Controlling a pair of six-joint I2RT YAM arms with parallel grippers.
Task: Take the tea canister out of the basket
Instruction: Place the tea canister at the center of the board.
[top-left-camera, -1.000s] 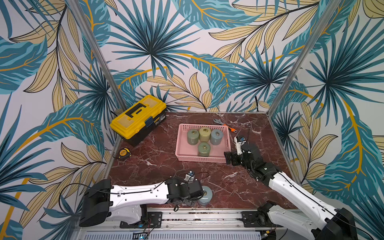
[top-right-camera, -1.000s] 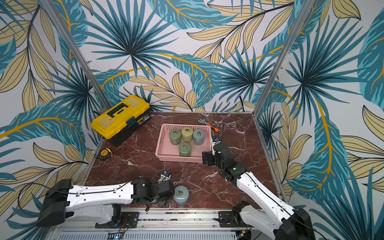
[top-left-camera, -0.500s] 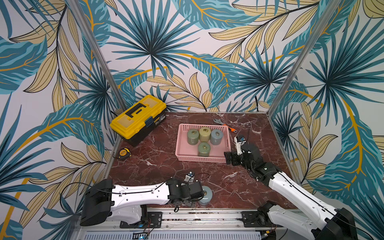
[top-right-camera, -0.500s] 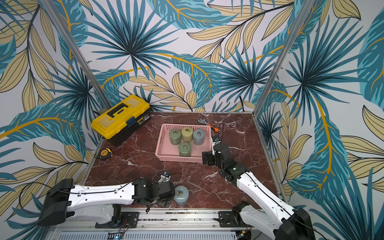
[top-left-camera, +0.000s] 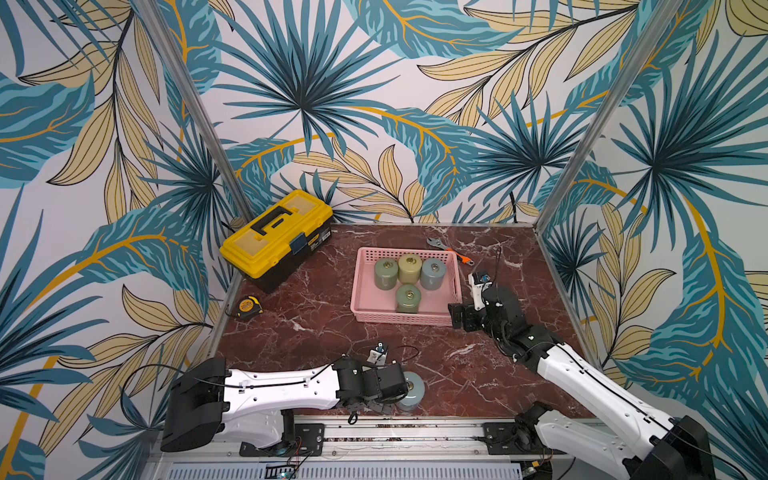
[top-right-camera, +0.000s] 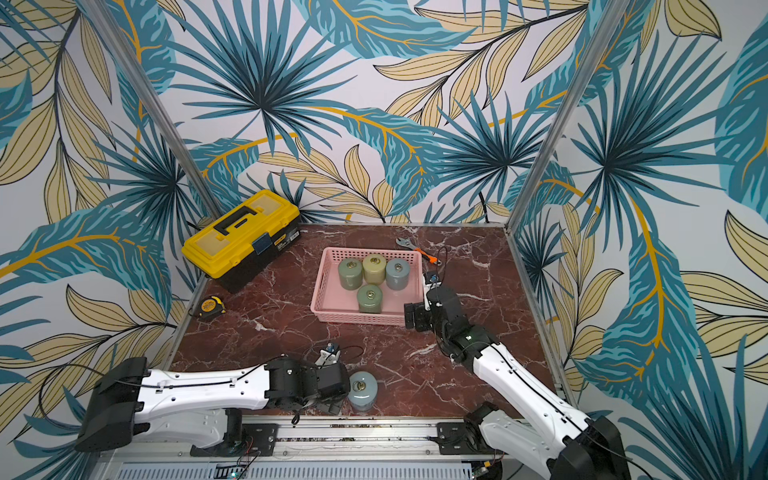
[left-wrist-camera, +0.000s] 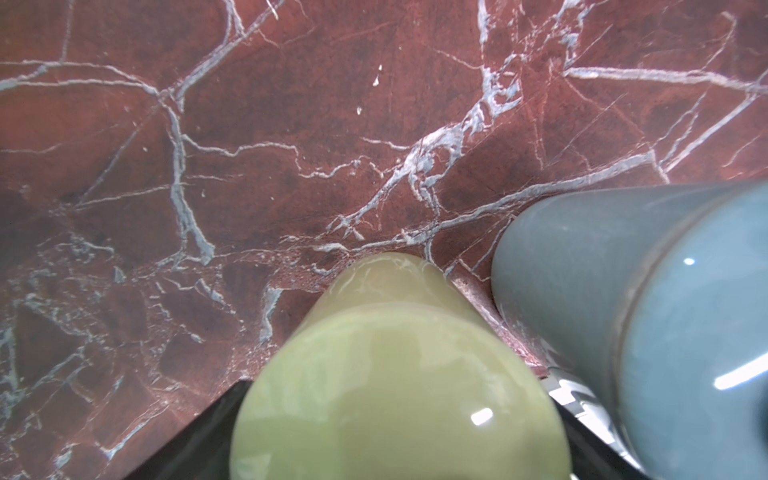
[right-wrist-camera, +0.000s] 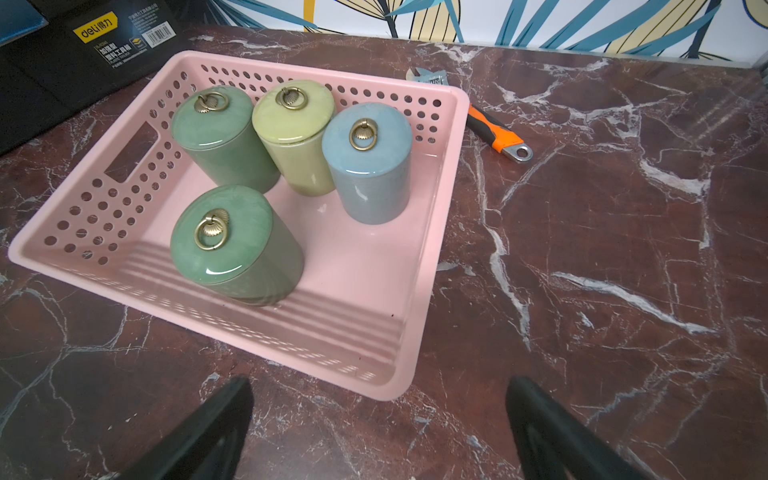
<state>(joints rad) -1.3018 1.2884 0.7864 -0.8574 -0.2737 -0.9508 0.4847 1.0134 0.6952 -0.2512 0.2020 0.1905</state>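
The pink basket (top-left-camera: 399, 318) (right-wrist-camera: 441, 208) holds several upright tea canisters: two green (right-wrist-camera: 220, 133) (right-wrist-camera: 232, 245), a yellow-green (right-wrist-camera: 295, 129) and a blue-grey (right-wrist-camera: 368, 162). A second blue-grey canister (top-left-camera: 411, 390) (left-wrist-camera: 665, 332) stands on the table near the front edge. Beside it, in the left wrist view, a yellow-green canister (left-wrist-camera: 395, 353) stands on the table. My left gripper (left-wrist-camera: 395, 381) (top-left-camera: 376, 397) is open, its jaws spread wide on either side of that canister. In the top views the gripper hides it. My right gripper (right-wrist-camera: 380, 386) (top-left-camera: 459, 318) is open and empty at the basket's front right corner.
A yellow-and-black toolbox (top-left-camera: 276, 232) sits at the back left, with a tape measure (top-left-camera: 248, 306) in front of it. An orange-handled wrench (top-left-camera: 451, 249) lies behind the basket. Patterned walls close in three sides, and a metal rail (top-left-camera: 395, 432) runs along the front.
No clear movement shows in the top views; both arms, the basket and the canisters stand where they were.
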